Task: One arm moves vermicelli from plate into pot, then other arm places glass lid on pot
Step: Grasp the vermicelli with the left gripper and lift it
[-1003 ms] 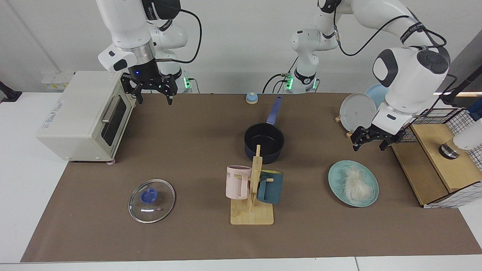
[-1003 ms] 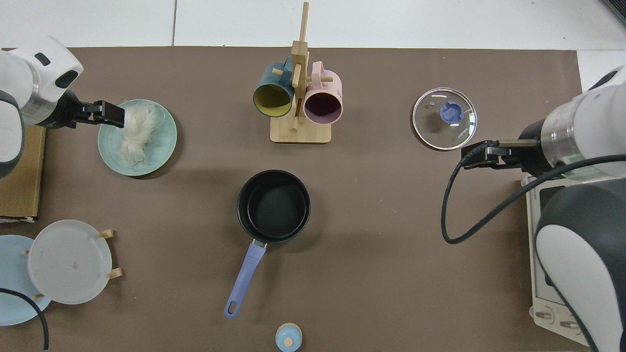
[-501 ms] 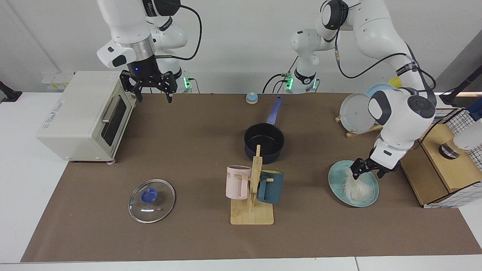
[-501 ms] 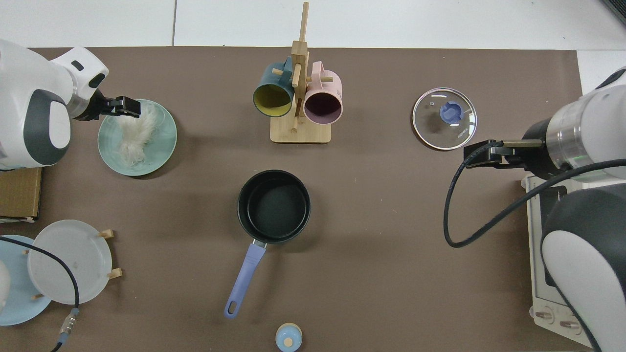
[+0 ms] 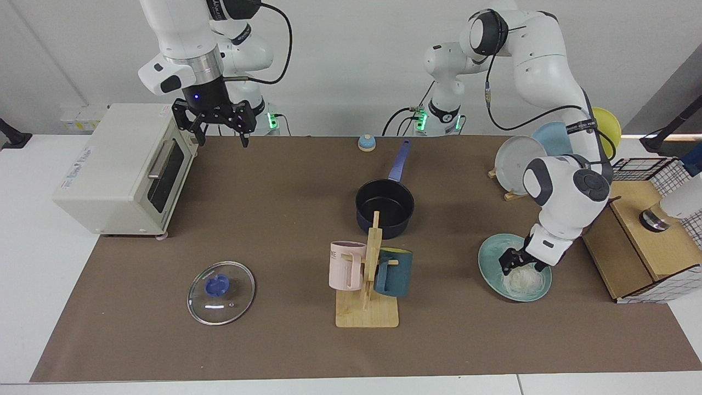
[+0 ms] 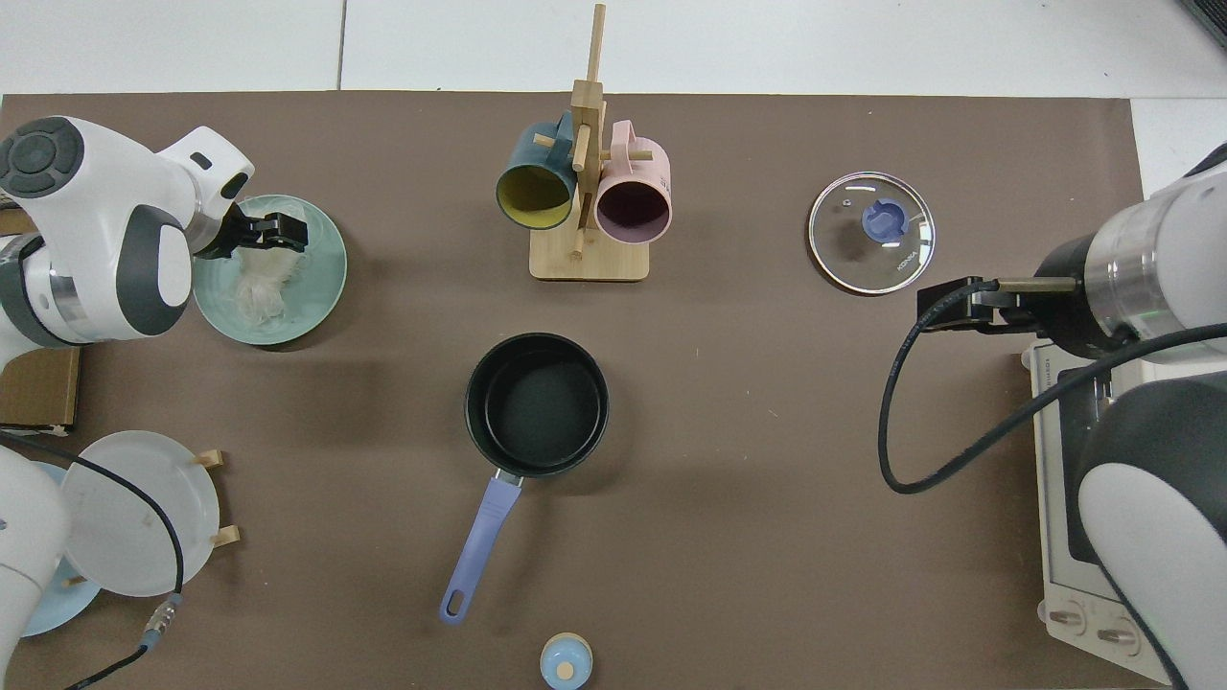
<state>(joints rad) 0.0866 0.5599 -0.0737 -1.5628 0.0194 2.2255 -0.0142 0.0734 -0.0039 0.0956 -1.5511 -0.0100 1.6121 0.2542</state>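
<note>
Since a second ago, left tool [image 5: 517, 264] has dropped onto the vermicelli [image 5: 521, 280] on the plate [image 5: 487, 262], fingers straddling strands. Right tool [image 5: 218, 122] waits open. Next: close, lift, carry to the pot [image 5: 384, 208].

Seen from across the table, a wooden mug rack [image 5: 368, 285] holding a pink mug [image 5: 345, 265] and a teal mug [image 5: 393, 272] stands at centre, just in front of the pot [image 5: 384, 207], blocking the near approach to it. Bare brown mat lies open between the pot and the plate [image 5: 488, 262] at right, and between the pot and the glass lid [image 5: 221, 292] at lower left. A toaster oven [image 5: 118, 167] fills the left edge. A plate stand [image 5: 521, 159] and a wooden box [image 5: 639, 244] crowd the right edge beside the plate. A small bell [image 5: 367, 142] sits behind the pot's handle [image 5: 400, 159].
</note>
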